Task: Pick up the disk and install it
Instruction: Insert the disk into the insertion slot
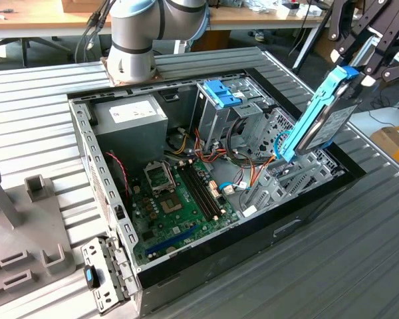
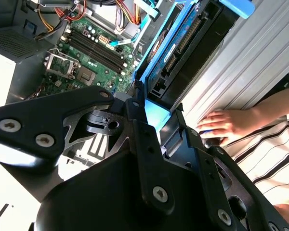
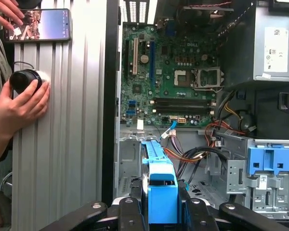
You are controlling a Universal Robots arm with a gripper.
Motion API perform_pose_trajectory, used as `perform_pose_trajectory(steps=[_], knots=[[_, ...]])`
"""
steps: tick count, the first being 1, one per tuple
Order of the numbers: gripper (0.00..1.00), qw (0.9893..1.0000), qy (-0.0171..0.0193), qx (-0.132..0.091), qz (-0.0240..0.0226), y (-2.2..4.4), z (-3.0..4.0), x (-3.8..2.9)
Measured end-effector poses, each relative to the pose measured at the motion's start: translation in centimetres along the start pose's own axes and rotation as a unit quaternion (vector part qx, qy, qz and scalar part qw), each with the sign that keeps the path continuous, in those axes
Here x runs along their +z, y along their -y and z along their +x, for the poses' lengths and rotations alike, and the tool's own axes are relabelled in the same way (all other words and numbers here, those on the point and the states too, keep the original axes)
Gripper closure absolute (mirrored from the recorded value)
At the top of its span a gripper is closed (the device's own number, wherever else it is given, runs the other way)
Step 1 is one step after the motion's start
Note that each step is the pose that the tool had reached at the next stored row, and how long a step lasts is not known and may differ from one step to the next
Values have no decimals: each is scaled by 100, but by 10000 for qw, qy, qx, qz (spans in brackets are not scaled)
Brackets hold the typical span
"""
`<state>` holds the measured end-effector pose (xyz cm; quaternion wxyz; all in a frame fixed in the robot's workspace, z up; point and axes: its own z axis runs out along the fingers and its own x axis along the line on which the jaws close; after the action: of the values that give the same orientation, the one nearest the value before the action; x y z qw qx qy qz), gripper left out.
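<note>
The disk [image 1: 317, 123], a grey drive in a light-blue carrier, hangs tilted above the open computer case [image 1: 106, 193], over the drive bays at the exterior view's right. My gripper [image 1: 354, 72] is shut on its upper end. In the second wrist view the black fingers [image 2: 137, 103] clamp the disk [image 2: 183, 48] and its blue rail. In the first wrist view the carrier's blue edge [image 3: 160, 180] runs out from the gripper [image 3: 162, 204] toward the case floor.
Inside the case lie a green motherboard [image 1: 179, 199], a silver drive cage with a blue tab [image 1: 221, 93], a grey box with a white label [image 1: 130, 116] and loose cables. A person's hands [image 3: 19, 103] and phone [image 3: 38, 24] rest on the ribbed table beside the case. A grey fixture [image 1: 20, 219] stands at the exterior view's left.
</note>
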<state>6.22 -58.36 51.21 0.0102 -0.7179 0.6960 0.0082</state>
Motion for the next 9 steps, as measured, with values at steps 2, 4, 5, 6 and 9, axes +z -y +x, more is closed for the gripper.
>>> perform_pose_trajectory(steps=[2,4,5,6,9], knots=[[63,10000,0,0,0,5,2,17],[63,10000,0,0,0,7,3,25],[63,10000,0,0,0,7,3,26],[63,10000,0,0,0,9,3,30],[63,10000,1,0,0,12,4,36]])
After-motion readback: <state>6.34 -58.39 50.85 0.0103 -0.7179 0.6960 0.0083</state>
